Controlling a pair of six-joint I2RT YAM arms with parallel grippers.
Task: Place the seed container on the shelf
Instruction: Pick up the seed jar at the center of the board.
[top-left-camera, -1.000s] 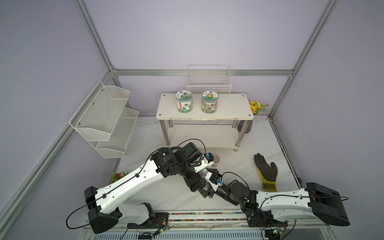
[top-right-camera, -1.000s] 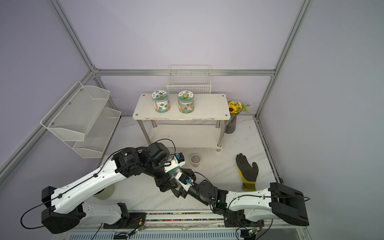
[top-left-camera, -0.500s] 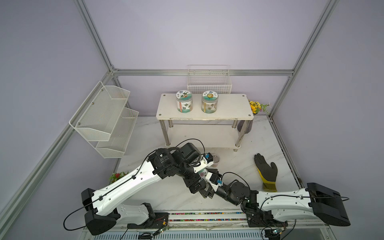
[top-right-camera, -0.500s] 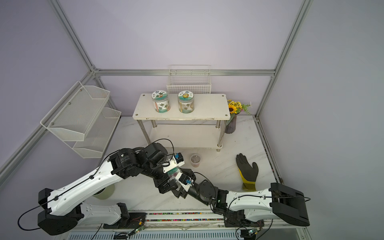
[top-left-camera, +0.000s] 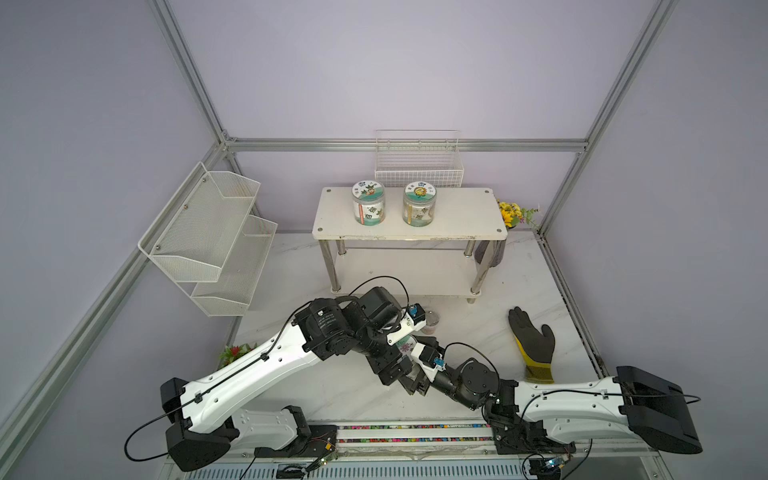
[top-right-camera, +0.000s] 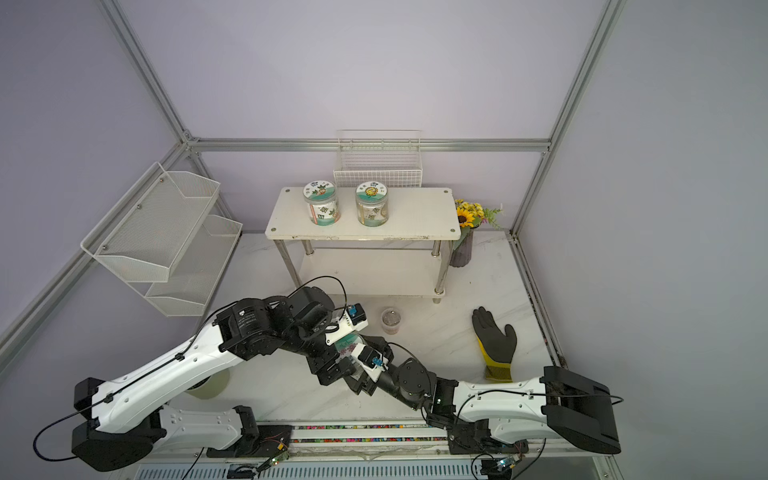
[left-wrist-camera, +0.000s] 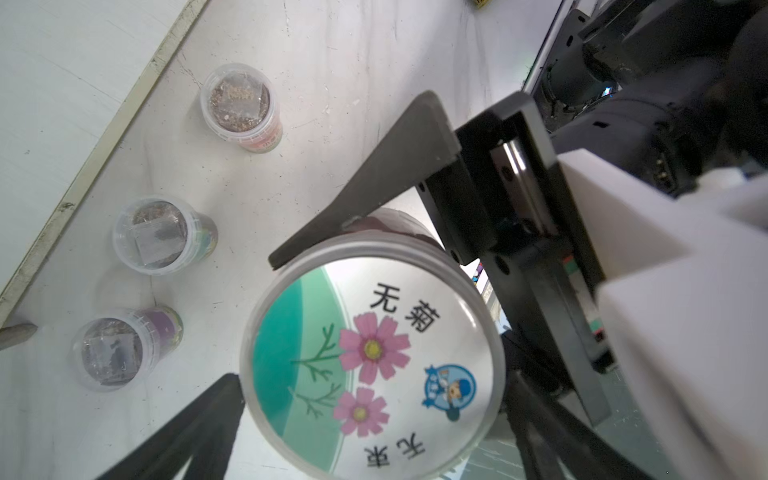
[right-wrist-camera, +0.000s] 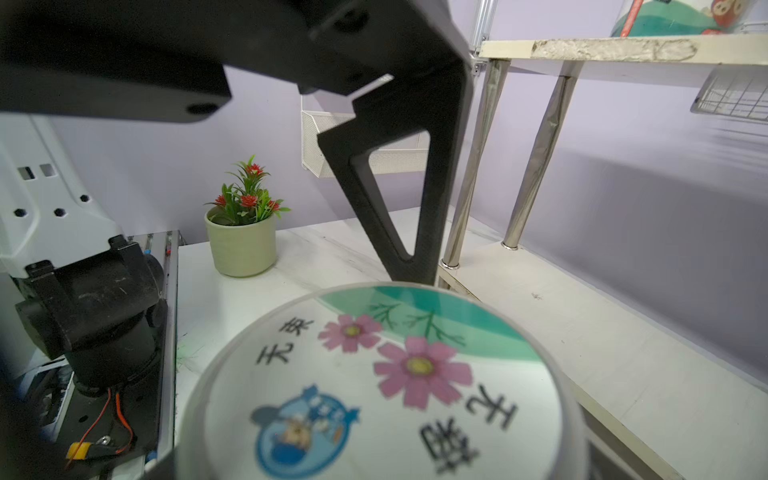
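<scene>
We see the seed container (right-wrist-camera: 386, 395), a round jar with pink flowers on its lid. It is near the front middle of the table (top-left-camera: 478, 332), at 6 o'clock from the shelf (top-left-camera: 457, 212) and well apart from it. It is not on the shelf. In both top views only a bit of its lid (top-left-camera: 405, 345) shows between the 2 arms.

The right gripper (top-left-camera: 413, 355) reaches in from 4 o'clock and pinches the jar. 1 finger (left-wrist-camera: 386, 174) lies flat on the jar's side, and the other finger is hidden behind the jar.

The left gripper (left-wrist-camera: 374, 376) hangs over the jar and points down. Its 2 fingers (left-wrist-camera: 199, 424) are spread wide, 1 on each side of the lid and very close to it. We cannot tell if they touch it.

The shelf stands at 12 o'clock. 2 other jars (top-left-camera: 368, 203) stand upright side by side on its top board. 3 small cups (left-wrist-camera: 166, 235) stand on the table just beside the shelf's low board. A dark glove (top-left-camera: 534, 340) lies at 3 o'clock. A little plant pot (right-wrist-camera: 241, 245) stands at 8 o'clock.
</scene>
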